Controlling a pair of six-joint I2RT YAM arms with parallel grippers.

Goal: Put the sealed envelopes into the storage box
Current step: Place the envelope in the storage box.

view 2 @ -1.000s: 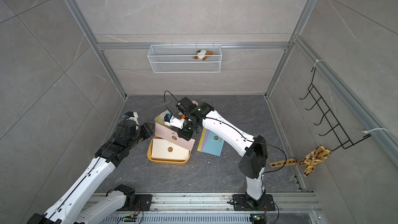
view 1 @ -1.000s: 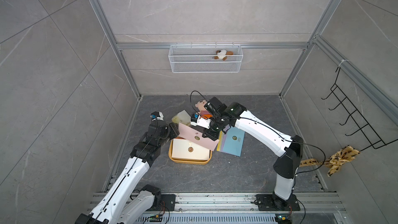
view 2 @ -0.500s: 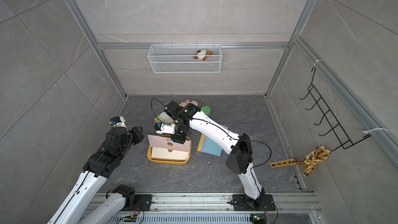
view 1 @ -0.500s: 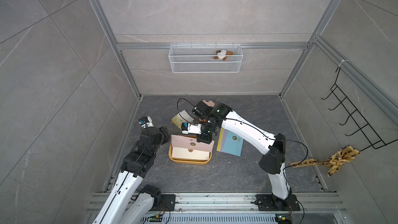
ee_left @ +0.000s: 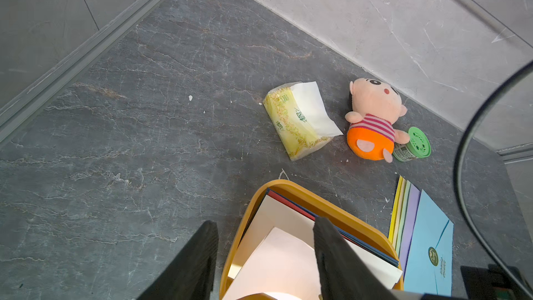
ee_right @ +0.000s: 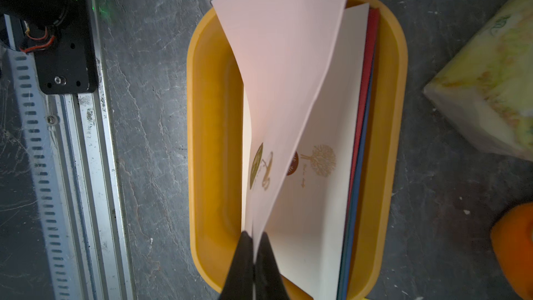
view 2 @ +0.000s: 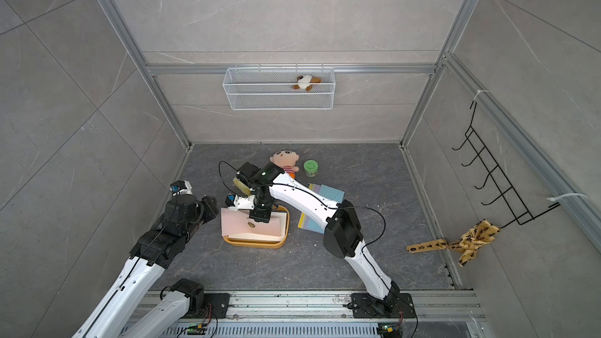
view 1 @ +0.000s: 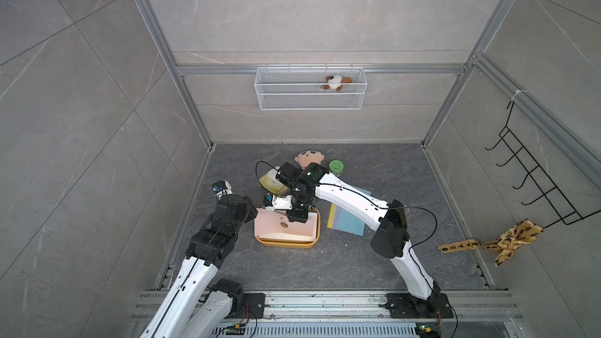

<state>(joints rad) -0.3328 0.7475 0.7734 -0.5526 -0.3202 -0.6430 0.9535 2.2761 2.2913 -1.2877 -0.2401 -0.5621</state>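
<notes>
Right pincer (ee_right: 255,235) swung the pink envelope (ee_right: 288,53) down over the storage box (ee_right: 202,111), still gripping it; left pincer (ee_left: 265,222) hung released.

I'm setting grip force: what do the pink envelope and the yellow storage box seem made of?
The pink envelope: thin matte paper, apparently; it curves and light glows through it. The storage box: seemingly moulded plastic, mustard, smooth semi-gloss; rounded corners, soft sheen on its wall.

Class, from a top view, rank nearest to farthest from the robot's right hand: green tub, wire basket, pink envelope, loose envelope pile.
1. pink envelope, held in the right hand.
2. loose envelope pile, just to its right.
3. green tub, farther back.
4. wire basket, hung high at the rear.
</notes>
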